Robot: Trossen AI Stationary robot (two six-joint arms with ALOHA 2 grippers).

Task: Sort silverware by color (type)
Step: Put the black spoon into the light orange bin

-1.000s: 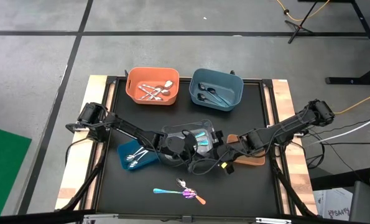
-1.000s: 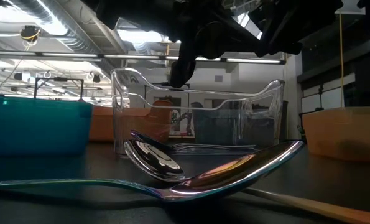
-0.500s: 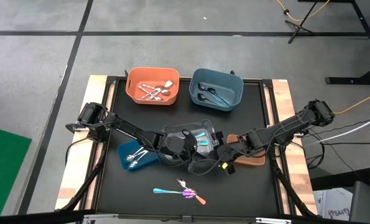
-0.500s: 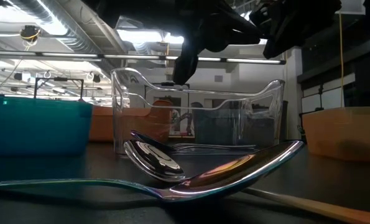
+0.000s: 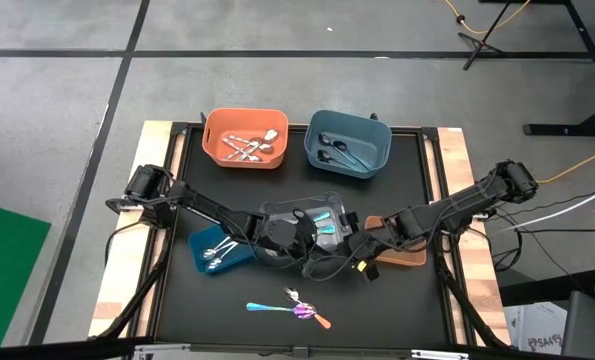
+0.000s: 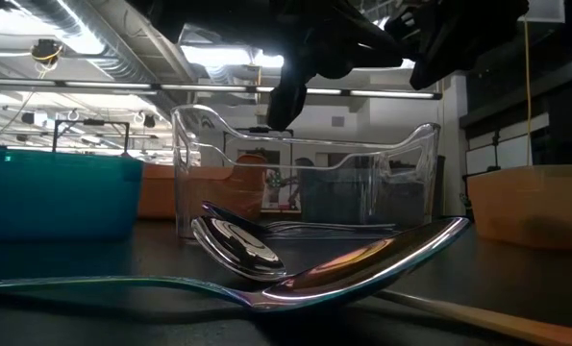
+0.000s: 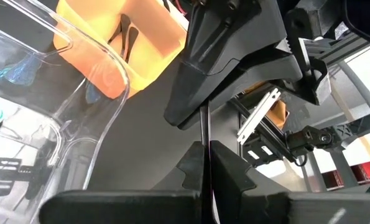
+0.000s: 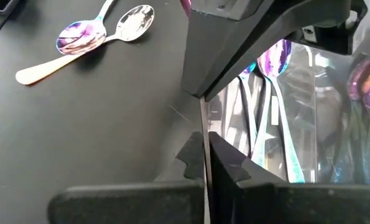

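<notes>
Right claw (image 8: 204, 152) had snapped shut since the earlier frame, empty, over the clear bin (image 6: 305, 183) mid-tabletop; left claw (image 7: 204, 165) closed, empty. No legible writing.

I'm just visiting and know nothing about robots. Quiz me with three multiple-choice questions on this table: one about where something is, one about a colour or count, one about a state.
1. Where is the orange plastic bin?
A. far side of the table, beside the blue plastic bin
B. near edge
C. on the floor

2. What cutlery lies in the blue plastic bin?
A. orange-handled
B. dark spoons
C. none

3. How are the fingers of the right tool?
A. wide open
B. shut
C. gripping a fork

Answers: 1 A, the high view shows the two bins side by side at the far edge. 2 B, dark spoons lie inside it. 3 B, the right wrist view shows the fingers together with nothing between them.
</notes>
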